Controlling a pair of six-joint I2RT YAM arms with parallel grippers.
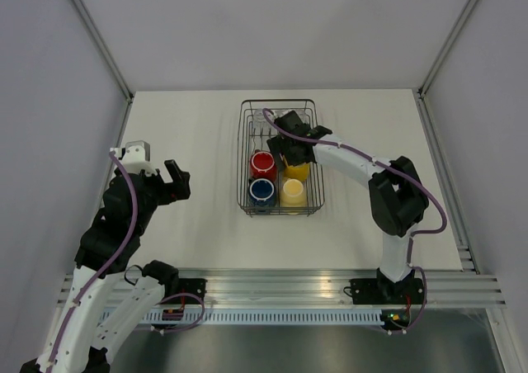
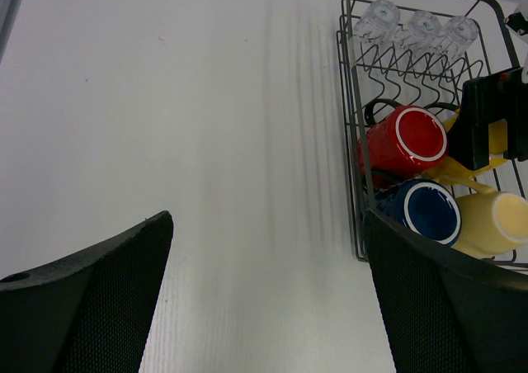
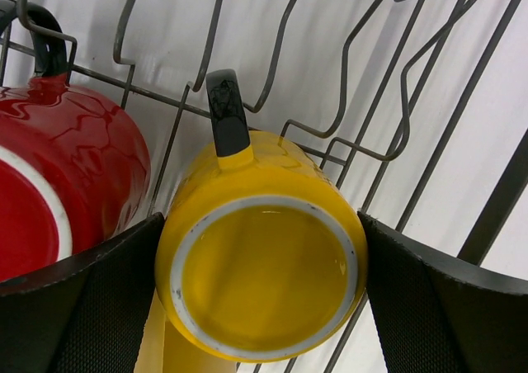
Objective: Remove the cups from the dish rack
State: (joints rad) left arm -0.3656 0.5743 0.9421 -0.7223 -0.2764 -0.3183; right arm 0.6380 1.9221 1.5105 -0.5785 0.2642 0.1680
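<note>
The orange-yellow mug (image 3: 264, 266) stands bottom-up in the dish rack (image 1: 245, 154), beside the red mug (image 3: 58, 167). The right gripper (image 1: 289, 152) straddles it, fingers (image 3: 91, 307) against both sides; we cannot tell whether they already clamp. We judge this the grasping step: the next move calls for a firm squeeze, then a straight lift clear of the wires. The left gripper (image 2: 268, 216) hangs spread wide over the desk (image 2: 165, 101).

The white worktop (image 1: 190, 142) carries only a dark wire dish rack (image 1: 244, 193), set toward its far middle.
</note>
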